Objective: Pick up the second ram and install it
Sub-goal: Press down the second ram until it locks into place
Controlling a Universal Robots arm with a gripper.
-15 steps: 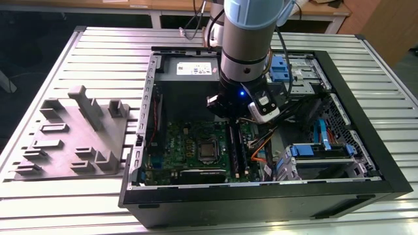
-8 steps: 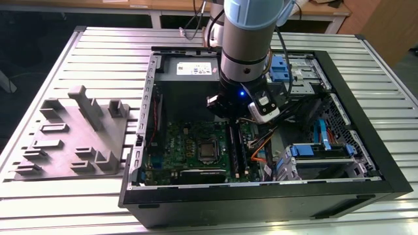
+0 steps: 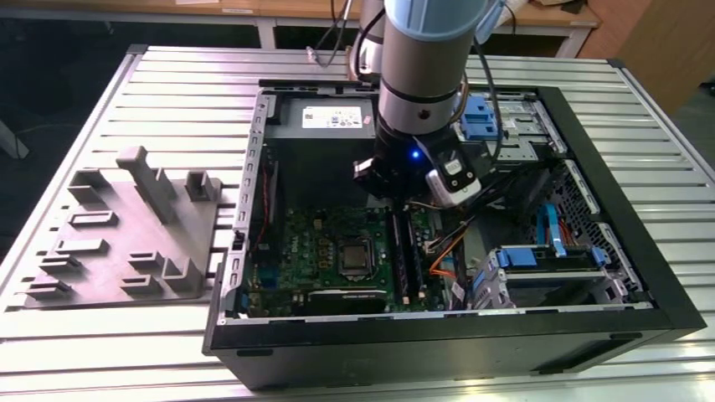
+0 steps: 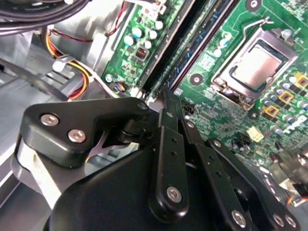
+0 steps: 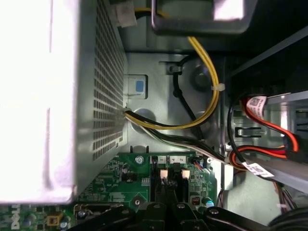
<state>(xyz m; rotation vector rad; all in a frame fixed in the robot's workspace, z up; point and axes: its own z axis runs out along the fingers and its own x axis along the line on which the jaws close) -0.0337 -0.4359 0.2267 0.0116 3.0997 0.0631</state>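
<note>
Fingers pressed together over the RAM slots, second ram apparently seated.

In the second wrist view the gripper [image 4: 166, 103] is seen with fingers [image 4: 168, 144] clenched, empty, at the slot end; the second ram [image 3: 399, 255] is judged seated centre-frame on the motherboard [image 3: 324, 251]; pressure should be kept vertical.

You see a silver-grey arm [image 3: 421, 75] with a pale blue joint cover, a lit blue lamp at the wrist and black cables running alongside. In the second wrist view, the gripper [image 4: 169, 103] is matte black, with rounded linkage bars fastened by silver screws.
</note>
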